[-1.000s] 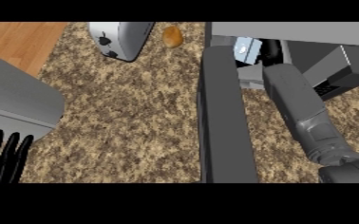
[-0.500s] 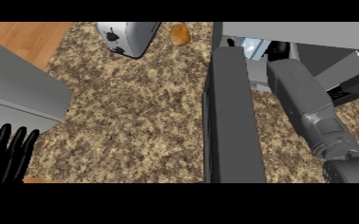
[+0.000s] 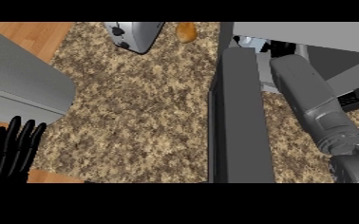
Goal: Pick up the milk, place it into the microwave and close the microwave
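The counter [image 3: 140,104] looked like rough speckled stone, the toaster [image 3: 135,34] shiny metal, the microwave door [image 3: 242,123] matt grey.

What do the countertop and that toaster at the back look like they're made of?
The countertop looks like polished granite or a stone-look laminate: a speckled brown, tan and black pattern runs across it. The toaster looks like brushed metal, silvery grey with a soft sheen, with dark knobs that are probably plastic.
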You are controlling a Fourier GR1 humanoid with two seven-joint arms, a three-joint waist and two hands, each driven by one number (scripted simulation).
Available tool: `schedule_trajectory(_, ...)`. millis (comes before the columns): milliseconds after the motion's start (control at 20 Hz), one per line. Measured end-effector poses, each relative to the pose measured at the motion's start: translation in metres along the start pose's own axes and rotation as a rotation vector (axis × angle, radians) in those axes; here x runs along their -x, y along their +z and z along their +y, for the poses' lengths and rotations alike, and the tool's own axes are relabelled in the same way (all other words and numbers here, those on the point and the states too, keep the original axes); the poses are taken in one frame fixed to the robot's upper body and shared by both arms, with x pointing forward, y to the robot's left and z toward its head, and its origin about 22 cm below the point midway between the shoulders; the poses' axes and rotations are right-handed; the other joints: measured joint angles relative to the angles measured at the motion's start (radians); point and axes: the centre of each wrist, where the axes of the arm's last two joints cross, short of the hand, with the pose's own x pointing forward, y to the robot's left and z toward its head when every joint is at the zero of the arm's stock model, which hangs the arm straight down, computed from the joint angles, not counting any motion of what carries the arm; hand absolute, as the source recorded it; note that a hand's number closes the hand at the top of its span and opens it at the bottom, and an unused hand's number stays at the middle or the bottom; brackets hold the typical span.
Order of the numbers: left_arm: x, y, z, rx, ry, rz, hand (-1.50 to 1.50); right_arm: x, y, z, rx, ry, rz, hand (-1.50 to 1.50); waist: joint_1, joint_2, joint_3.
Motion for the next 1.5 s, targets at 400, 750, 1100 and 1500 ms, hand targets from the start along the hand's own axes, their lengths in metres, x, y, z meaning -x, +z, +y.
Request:
schedule_trajectory(400, 0.005, -0.01, -0.006, 0.025, -0.002, 0.0, -1.5, -0.007, 0.005, 0.013, -0.057, -0.027, 0.084, -1.5, 0.011, 0.009, 0.002)
schedule_trajectory(750, 0.008, -0.016, -0.014, 0.046, 0.0, 0.001, -1.5, -0.006, 0.008, 0.015, -0.122, -0.116, 0.118, -1.5, -0.001, 0.01, 0.004)
schedule_trajectory(1100, 0.007, -0.02, -0.022, 0.065, -0.005, -0.001, -1.5, -0.001, 0.01, 0.013, -0.143, -0.154, 0.15, -1.5, -0.006, 0.001, 0.003)
schedule_trajectory(1500, 0.011, -0.022, -0.035, 0.072, 0.001, 0.016, -1.5, 0.016, 0.017, 0.001, -0.151, -0.177, 0.151, -1.5, -0.026, -0.009, 0.003)
